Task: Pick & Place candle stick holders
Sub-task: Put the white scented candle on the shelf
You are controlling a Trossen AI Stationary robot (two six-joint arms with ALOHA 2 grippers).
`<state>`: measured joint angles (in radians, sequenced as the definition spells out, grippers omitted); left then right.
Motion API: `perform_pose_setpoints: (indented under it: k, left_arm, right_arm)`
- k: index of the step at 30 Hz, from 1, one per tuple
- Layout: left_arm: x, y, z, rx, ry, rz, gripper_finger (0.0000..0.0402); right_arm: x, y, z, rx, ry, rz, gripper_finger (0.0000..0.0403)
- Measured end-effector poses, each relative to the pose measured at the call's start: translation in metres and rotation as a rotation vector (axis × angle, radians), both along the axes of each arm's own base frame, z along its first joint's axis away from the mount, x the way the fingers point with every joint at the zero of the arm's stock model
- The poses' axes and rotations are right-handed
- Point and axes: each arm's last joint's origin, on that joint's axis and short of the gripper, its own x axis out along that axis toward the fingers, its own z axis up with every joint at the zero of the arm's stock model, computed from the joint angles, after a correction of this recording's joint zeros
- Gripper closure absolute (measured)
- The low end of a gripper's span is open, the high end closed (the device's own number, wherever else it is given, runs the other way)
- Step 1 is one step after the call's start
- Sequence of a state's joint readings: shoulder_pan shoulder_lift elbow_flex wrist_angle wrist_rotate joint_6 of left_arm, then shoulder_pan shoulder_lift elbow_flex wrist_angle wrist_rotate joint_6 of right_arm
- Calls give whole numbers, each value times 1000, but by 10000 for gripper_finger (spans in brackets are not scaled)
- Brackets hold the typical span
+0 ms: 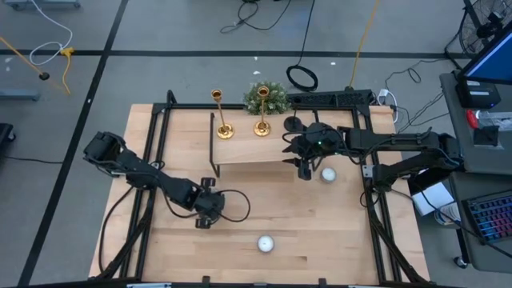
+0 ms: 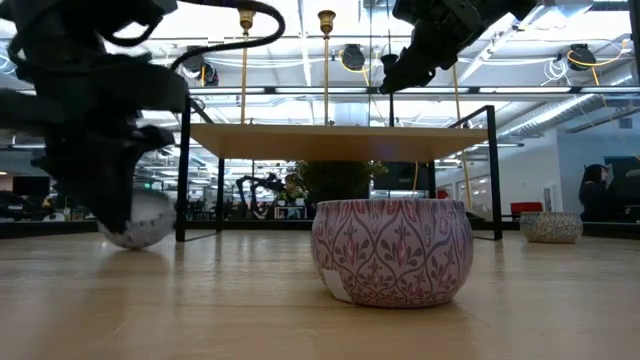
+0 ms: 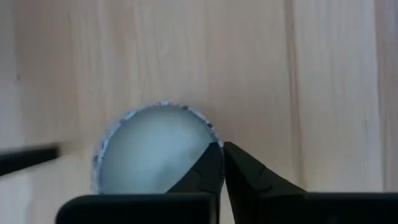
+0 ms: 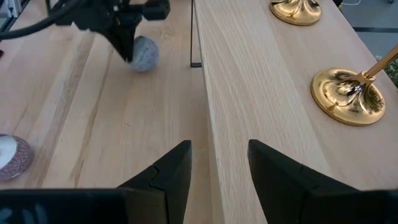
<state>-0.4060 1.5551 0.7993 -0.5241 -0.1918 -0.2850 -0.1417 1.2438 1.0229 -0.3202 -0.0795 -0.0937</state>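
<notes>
While the left end effector is closed, the right end effector gapes above the shelf.

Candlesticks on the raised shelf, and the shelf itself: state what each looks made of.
Both candlesticks: likely metal, polished gold finish, with bright mirror-like glints on their flared bases. Shelf: pale matte wood, visible grain lines; its thin black legs look like metal.

Two slim gold candlesticks side by side on raised wooden shelf at table rear | bushy green plant behind them | right hand at shelf's right end, beside white bowl | left hand front-left | patterned bowl front-centre
</notes>
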Motion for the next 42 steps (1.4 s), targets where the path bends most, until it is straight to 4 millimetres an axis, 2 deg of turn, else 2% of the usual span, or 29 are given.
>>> perform_pose_setpoints:
  k: [8, 17, 22, 25, 27, 36, 42]
  left_arm:
    - [8, -2, 18, -1, -66, -37, 395]
    - [27, -10, 91, 64, -274, -243, 394]
    - [29, 0, 128, 188, -266, -295, 397]
    - [31, 13, 151, 258, -294, -285, 396]
    - [30, 25, 157, 277, -287, -284, 398]
    - [40, 97, 159, 126, -253, -226, 397]
    - [37, 129, 157, 45, -238, -182, 398]
  right_arm:
    - [0, 0, 0, 0, -1, 0, 248]
    - [0, 0, 0, 1, -3, -3, 248]
    - [0, 0, 0, 2, -2, -2, 248]
    - [0, 0, -2, 0, -12, -2, 248]
    - [0, 0, -10, -3, -21, -1, 248]
    - [-2, 0, -43, -13, -105, -1, 248]
    - [-3, 0, -50, -15, -128, 0, 248]
